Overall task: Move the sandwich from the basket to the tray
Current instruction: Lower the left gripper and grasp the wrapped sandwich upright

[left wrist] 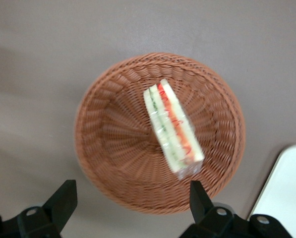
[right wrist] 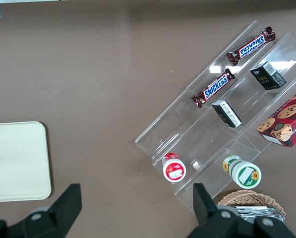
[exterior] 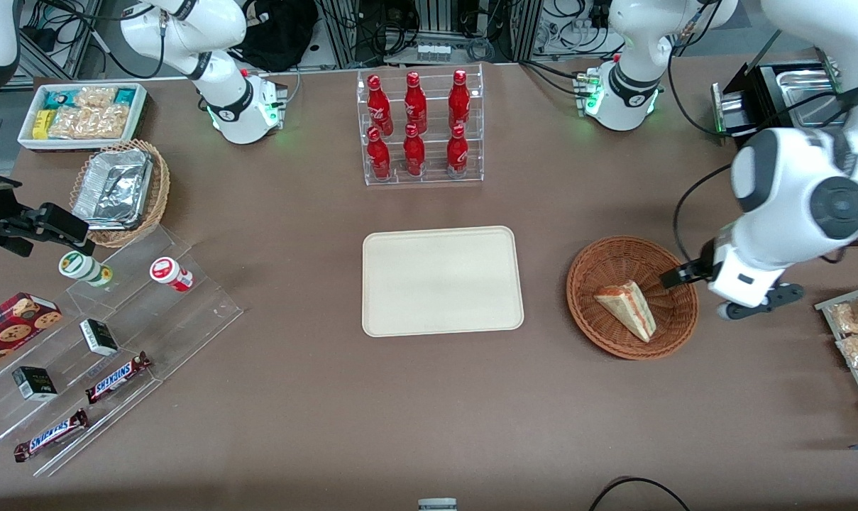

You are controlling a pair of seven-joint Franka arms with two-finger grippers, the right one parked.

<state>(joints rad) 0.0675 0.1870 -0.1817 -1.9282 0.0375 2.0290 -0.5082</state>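
So my gripper (left wrist: pixel 130 201) is hanging above the basket (exterior: pixel 599 273), over the rim on the working arm's side, fingers (left wrist: pixel 63 201) spread wide with nothing between them. From the front the white body of my hand shows beside the basket, with a black fingertip poking over the wicker edge; the wrist camera is what shows how far apart the fingers stand, with the basket filling the space between them. The sandwich (exterior: pixel 628 308) lies in the basket, not touched by anything. From the front it looks like a pale wedge lying flat, but my wrist cam shows it (left wrist: pixel 173 128) edge-on, with its red and green filling layers and a clear wrap around it. The tray (exterior: pixel 442 281) sits bare in the middle of the table, near the basket but not touching it, and only one corner of it peeks into my wrist view. Farther from the front camera than the tray is a clear rack of red bottles (exterior: pixel 419 126). Way off toward the parked arm's end are a stepped acrylic stand with Snickers bars (exterior: pixel 118 377), a tan basket with foil trays (exterior: pixel 116 190) and a white bin of snacks (exterior: pixel 84 113). Nothing sits between the basket and the tray.
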